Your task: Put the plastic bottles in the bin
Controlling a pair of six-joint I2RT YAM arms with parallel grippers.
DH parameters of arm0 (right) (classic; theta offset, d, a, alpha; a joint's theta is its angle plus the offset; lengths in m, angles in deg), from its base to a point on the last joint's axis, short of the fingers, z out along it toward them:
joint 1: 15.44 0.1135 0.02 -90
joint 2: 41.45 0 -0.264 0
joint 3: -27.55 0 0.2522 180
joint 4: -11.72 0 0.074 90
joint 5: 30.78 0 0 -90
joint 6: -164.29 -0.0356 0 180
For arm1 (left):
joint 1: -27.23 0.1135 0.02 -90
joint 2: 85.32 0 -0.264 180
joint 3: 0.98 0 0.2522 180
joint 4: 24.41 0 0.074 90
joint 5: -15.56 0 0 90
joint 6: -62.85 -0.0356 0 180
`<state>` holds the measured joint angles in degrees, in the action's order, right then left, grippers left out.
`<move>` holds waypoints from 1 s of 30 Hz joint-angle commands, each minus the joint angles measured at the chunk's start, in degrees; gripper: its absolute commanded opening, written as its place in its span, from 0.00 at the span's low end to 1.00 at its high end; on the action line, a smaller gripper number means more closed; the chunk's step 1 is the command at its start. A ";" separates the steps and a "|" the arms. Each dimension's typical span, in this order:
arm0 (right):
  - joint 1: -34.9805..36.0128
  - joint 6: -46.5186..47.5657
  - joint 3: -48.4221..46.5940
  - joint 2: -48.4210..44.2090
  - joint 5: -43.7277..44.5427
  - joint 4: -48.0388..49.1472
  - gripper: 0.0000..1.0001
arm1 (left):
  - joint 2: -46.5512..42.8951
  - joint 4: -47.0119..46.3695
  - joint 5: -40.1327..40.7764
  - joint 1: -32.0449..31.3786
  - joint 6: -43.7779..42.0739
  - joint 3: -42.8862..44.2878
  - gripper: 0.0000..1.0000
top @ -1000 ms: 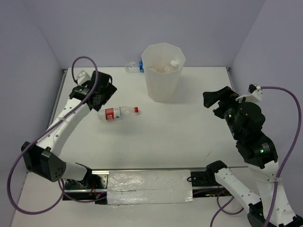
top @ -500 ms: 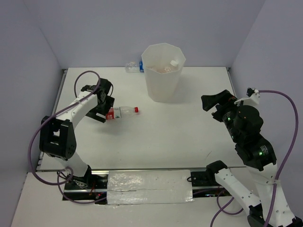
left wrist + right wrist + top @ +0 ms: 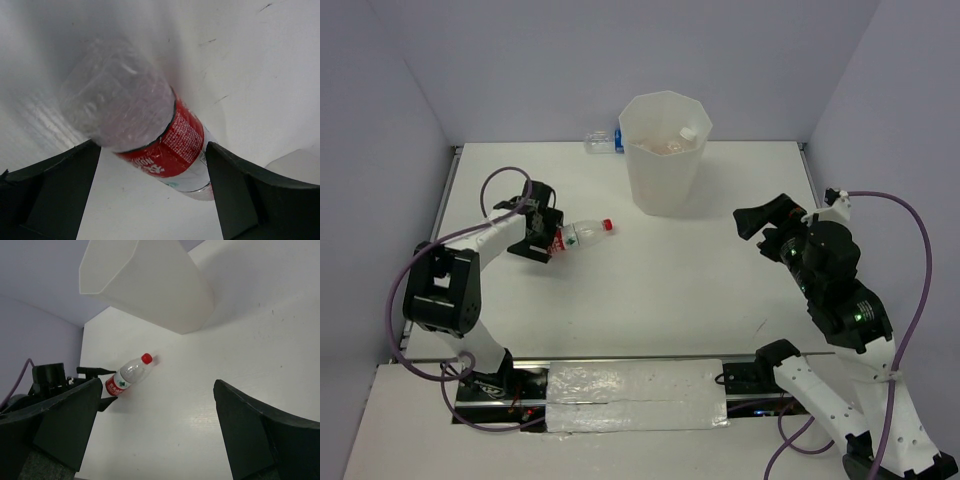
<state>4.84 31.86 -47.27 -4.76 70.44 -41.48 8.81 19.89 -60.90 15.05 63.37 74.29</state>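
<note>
A clear plastic bottle with a red label and cap (image 3: 582,232) lies on the white table, left of centre, with its cap pointing toward the bin. My left gripper (image 3: 544,238) is open, its fingers either side of the bottle's base end (image 3: 150,125) and not closed on it. The bin (image 3: 665,150), a tall white faceted bucket, stands at the back centre; a white-capped bottle (image 3: 687,133) shows inside it. Behind the bin's left side lies a clear bottle with a blue label (image 3: 603,141). My right gripper (image 3: 760,220) hangs open and empty to the right of the bin. From the right wrist I see the bin (image 3: 150,285) and the red-label bottle (image 3: 129,375).
Purple walls enclose the white table (image 3: 720,300) on three sides. A strip of shiny tape (image 3: 635,395) covers the near edge between the arm bases. Purple cables loop off both arms (image 3: 920,250).
My left arm has dropped and pulled in, bringing its open fingers around the bottle's base. The bottle has swung so its cap points more toward the bin. The right gripper drifted slightly left.
</note>
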 commanded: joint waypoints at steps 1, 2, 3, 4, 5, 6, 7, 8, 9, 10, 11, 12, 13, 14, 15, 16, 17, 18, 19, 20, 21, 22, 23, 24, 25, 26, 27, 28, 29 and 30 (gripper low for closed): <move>0.38 -0.54 -0.03 0.05 -0.59 2.44 1.00 | 2.98 -6.02 0.52 0.06 -1.22 -1.14 0.99; 0.38 -0.46 0.15 0.05 -0.76 2.44 1.00 | 3.78 -6.11 0.61 0.06 -2.53 -0.35 0.99; 0.38 -0.54 0.24 -0.12 -0.94 2.44 1.00 | 4.48 -6.02 0.70 0.06 -3.32 0.18 0.97; 0.38 -0.63 0.41 -0.12 -1.03 2.70 1.00 | 5.70 -5.68 0.78 0.06 -4.38 0.79 0.94; 0.38 -0.72 0.50 -0.21 -1.12 2.70 1.00 | 6.24 -4.89 1.57 0.06 -6.65 2.36 0.86; 0.38 -0.89 0.50 -0.21 -1.03 2.79 1.00 | 6.33 -3.84 2.36 0.06 -7.28 3.25 0.82; 0.38 -1.16 0.50 -0.21 -0.85 2.62 1.00 | 5.90 -3.22 3.15 0.06 -8.07 3.78 0.78; 0.38 -1.25 0.59 -0.30 -0.77 2.53 1.00 | 5.28 -3.30 4.55 0.06 -10.95 5.18 0.74; 0.38 -1.51 0.68 -0.47 -0.59 2.44 1.00 | 4.58 -3.39 5.17 0.06 -12.89 6.06 0.71; 0.38 -1.51 0.76 -0.48 -0.59 2.53 1.00 | 2.66 -3.65 5.53 0.06 -17.52 6.94 0.69; 0.38 -1.51 0.85 -0.56 -0.59 2.61 1.00 | 1.42 -4.61 6.23 0.06 -20.36 9.21 0.69; 0.29 -1.51 0.85 -0.48 -0.50 2.53 1.00 | -1.03 -4.70 6.50 -0.03 -22.91 10.71 0.69; 0.38 -1.51 0.85 -0.30 -0.41 2.61 1.00 | -2.27 -4.97 6.41 0.06 -28.07 12.12 0.70; 0.38 -1.51 0.85 -0.21 -0.33 2.61 1.00 | -3.85 -5.66 5.98 0.06 -31.16 14.75 0.70; 0.38 -1.42 0.85 -0.13 -0.33 2.96 1.00 | -6.82 -8.20 4.23 0.06 -33.80 15.99 0.70; 0.29 -1.51 0.94 -0.04 -0.59 3.14 0.99 | -8.07 -9.44 3.26 0.06 -37.92 18.44 0.72; 0.47 -1.51 0.94 0.31 -0.68 3.32 1.00 | -9.39 -10.32 2.81 0.06 -39.27 19.60 0.72; 0.38 -1.68 0.85 0.58 -0.76 3.49 1.00 | -11.58 -12.77 0.89 0.06 -42.33 20.82 0.72; 0.38 -1.77 0.85 0.75 -0.76 3.41 1.00 | -12.21 -14.36 -0.26 0.06 -43.84 23.53 0.72; 0.47 -1.86 0.68 0.93 -0.94 3.32 1.00 | -12.82 -15.50 -0.88 -0.03 -44.89 25.13 0.73; 0.38 -1.95 0.68 0.93 -0.94 3.49 1.00 | -13.00 -16.99 -2.89 -0.03 -45.78 27.06 0.72; 0.47 -1.95 0.68 0.84 -1.11 3.41 1.00 | -12.83 -17.44 -3.78 -0.03 -47.26 31.34 0.72; 0.38 -1.95 0.50 0.76 -1.03 3.32 1.00 | -12.39 -17.80 -4.83 -0.12 -47.80 33.65 0.72; 0.38 -1.86 0.41 0.41 -0.77 3.14 1.00 | -11.08 -18.06 -5.45 -0.12 -48.15 36.11 0.72; 0.38 -1.86 0.24 0.23 -0.59 2.97 1.00 | -10.29 -18.41 -7.02 -0.21 -48.59 40.65 0.72; 0.47 -1.60 -0.11 0.14 -0.24 2.71 1.00 | -9.15 -18.76 -7.65 -0.47 -48.68 42.70 0.72; 0.38 -1.60 -0.20 -0.03 -0.06 2.44 1.00 | -6.79 -18.94 -8.00 -0.73 -48.42 44.98 0.72; 0.38 -1.42 -0.38 -0.12 0.03 2.35 1.00 | -5.55 -18.60 -7.48 -1.43 -47.90 49.36 0.71; 0.38 -1.42 -0.29 -0.21 0.29 2.26 1.00 | -2.57 -18.33 -7.13 -1.87 -46.50 51.32 0.71; 0.38 -1.60 -0.20 -0.21 0.46 2.35 1.00 | -1.07 -18.33 -7.39 -2.23 -46.14 53.34 0.70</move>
<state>4.84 30.24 -46.59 -4.36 69.87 -41.03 1.68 2.63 -65.95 14.17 17.95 123.25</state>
